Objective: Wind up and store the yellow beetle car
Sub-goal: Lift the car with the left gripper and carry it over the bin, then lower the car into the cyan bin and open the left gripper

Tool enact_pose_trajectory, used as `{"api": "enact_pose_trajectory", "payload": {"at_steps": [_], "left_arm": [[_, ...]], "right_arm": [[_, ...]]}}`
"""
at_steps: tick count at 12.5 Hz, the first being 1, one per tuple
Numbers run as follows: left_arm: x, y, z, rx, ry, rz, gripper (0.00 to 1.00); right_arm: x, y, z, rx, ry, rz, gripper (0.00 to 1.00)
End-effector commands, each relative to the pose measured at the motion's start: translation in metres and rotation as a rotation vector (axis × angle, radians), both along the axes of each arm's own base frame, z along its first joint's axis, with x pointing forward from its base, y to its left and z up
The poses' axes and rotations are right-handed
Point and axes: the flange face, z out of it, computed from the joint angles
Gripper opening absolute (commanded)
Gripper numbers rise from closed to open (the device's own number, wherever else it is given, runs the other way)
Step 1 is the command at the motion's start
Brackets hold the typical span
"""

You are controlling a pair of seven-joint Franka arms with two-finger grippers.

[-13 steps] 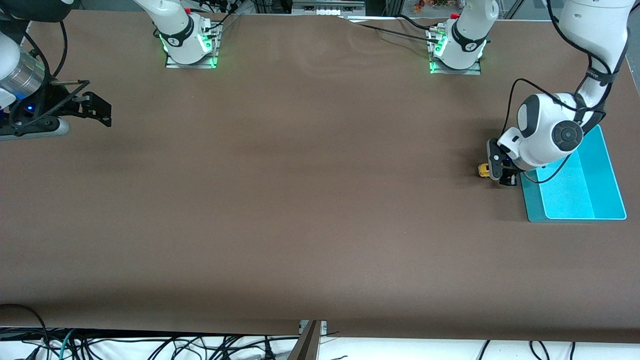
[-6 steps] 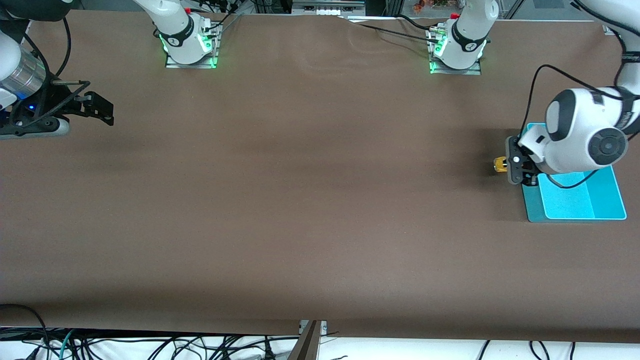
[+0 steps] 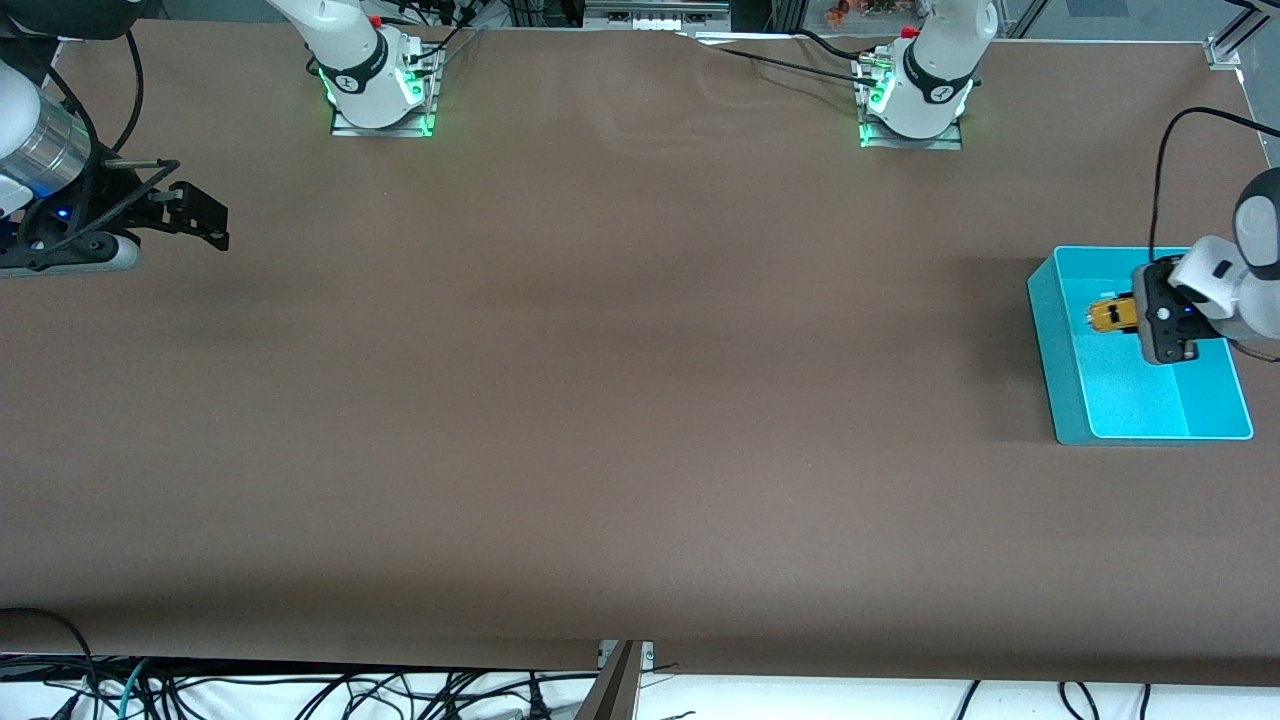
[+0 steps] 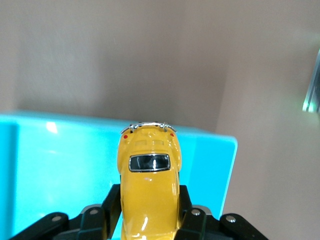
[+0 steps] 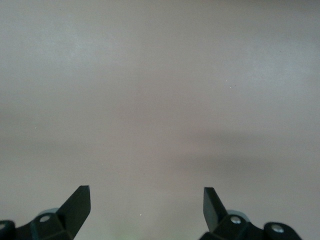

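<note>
Two arms share the long brown table (image 3: 600, 400), but only one is busy. The left gripper (image 3: 1140, 322) hangs over the blue bin (image 3: 1060, 370) at the left arm's end of the table, its fingers (image 4: 112, 207) pinched on the sides of the yellow beetle car (image 3: 1112, 314). From the left wrist view the car (image 4: 149, 190) pokes forward out of the grip, its back window and bumper showing, with the bin (image 4: 60, 165) under it and the bin's rim just past the car's tail. The car is up in the air, not yet resting on the bin floor.

The right gripper (image 3: 190, 215) waits at the right arm's end of the table, jaws spread wide with nothing between them; the right wrist view shows only bare tabletop (image 5: 160, 100).

What worries me is the drop. If the spring is wound, I'd guess the wheels could spin once the car lands, and it might scoot into a wall or tip over. Let go from too high, it may bounce. The grip is also narrow on a rounded body, so a jolt could let the car twist or slip early.
</note>
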Motion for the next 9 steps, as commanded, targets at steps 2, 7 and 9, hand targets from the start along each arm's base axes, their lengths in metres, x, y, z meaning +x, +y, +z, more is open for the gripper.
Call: {"api": "enact_pose_trajectory", "payload": {"at_steps": [2, 7, 9], "left_arm": [[0.001, 0.054, -0.053, -0.048, 0.024, -0.072, 0.15], [-0.005, 0.081, -0.128, -0.068, -0.08, -0.125, 0.19], [-0.028, 0.084, -0.146, -0.104, -0.041, -0.123, 0.19]], "right_arm": [[-0.001, 0.002, 0.008, 0.014, 0.005, -0.012, 1.0], [0.0, 0.001, 0.007, 0.014, 0.007, -0.014, 1.0], [0.0, 0.001, 0.007, 0.015, 0.005, -0.014, 1.0]]}}
